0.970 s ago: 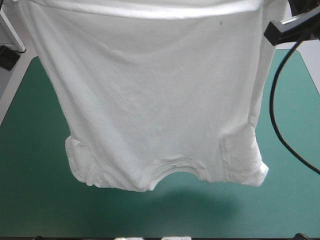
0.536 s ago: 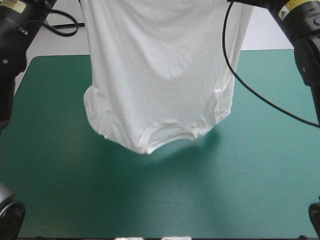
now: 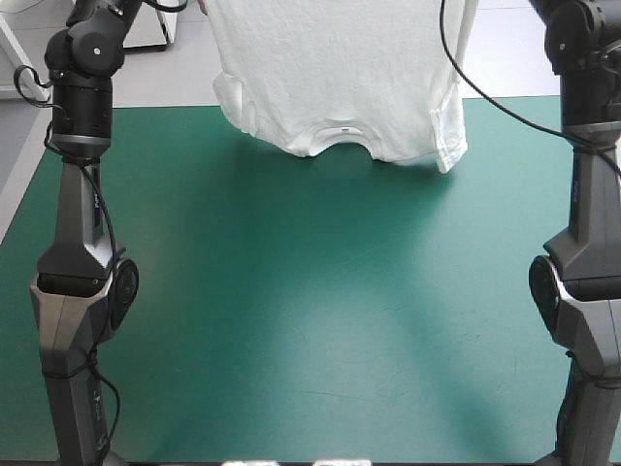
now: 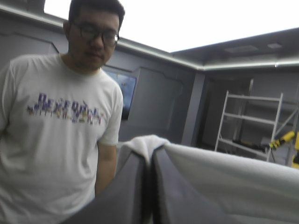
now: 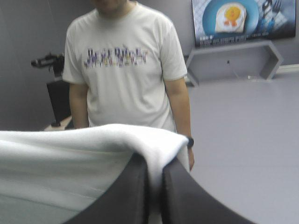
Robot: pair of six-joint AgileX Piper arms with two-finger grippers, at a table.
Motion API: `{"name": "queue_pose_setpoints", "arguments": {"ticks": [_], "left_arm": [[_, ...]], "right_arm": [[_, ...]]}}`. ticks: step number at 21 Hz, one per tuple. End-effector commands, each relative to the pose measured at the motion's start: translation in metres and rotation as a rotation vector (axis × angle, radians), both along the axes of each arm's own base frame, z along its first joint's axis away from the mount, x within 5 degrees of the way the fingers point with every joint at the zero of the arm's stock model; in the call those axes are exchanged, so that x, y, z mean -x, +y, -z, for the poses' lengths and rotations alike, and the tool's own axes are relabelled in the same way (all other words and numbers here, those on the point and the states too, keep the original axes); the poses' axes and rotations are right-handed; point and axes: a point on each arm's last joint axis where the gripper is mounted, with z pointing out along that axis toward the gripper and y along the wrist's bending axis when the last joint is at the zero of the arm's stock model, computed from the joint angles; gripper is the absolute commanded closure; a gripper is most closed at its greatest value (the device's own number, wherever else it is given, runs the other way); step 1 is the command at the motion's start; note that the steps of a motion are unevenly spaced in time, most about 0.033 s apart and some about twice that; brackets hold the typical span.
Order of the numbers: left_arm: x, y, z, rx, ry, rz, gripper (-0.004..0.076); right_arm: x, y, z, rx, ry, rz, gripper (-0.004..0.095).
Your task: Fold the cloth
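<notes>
The white T-shirt (image 3: 340, 68) hangs upside down over the table's far edge. Its collar (image 3: 342, 131) and sleeves are lowest, just above the teal-green cover (image 3: 310, 291). The top of the shirt and both grippers lie beyond the high view's upper edge. In the left wrist view my left gripper (image 4: 150, 156) is shut on one corner of the T-shirt (image 4: 224, 182), with cloth bunched over the black fingertips. My right gripper (image 5: 156, 172) is shut on the other corner of the T-shirt (image 5: 60, 158), which stretches away taut between the two.
My left arm (image 3: 82, 194) stands tall along the table's left side and my right arm (image 3: 587, 194) along the right side. Bare teal-green cover lies between them, from the shirt to the near edge.
The T-shirt, earlier close to the camera and over the table's middle, has been carried away toward the far edge. Both arms have stretched forward, and both grips held.
</notes>
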Motion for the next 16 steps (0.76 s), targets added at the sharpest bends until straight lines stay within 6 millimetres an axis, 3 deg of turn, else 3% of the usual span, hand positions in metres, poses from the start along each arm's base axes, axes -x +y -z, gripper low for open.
{"name": "queue_pose_setpoints", "arguments": {"ticks": [1,4,8,12,16], "left_arm": [[0.021,-0.002,-0.015,-0.051,0.007,0.054,0.0734],[0.019,-0.013,0.017,-0.274,0.280,0.175,0.0734],[0.025,-0.005,0.058,-0.382,0.746,0.227,0.0734],[0.033,-0.004,0.059,-0.322,0.838,0.232,0.0734],[0.052,-0.004,0.072,-0.349,0.972,0.237,0.0734]], "right_arm": [[0.018,-0.005,-0.015,0.047,-0.024,0.003,0.0921],[0.005,-0.003,0.007,0.093,0.110,-0.006,0.0921],[0.001,0.001,0.045,0.139,0.369,-0.060,0.0921],[0.018,0.002,0.095,0.176,0.666,-0.100,0.0921],[0.044,0.002,0.123,0.185,0.839,-0.128,0.0921]]}}
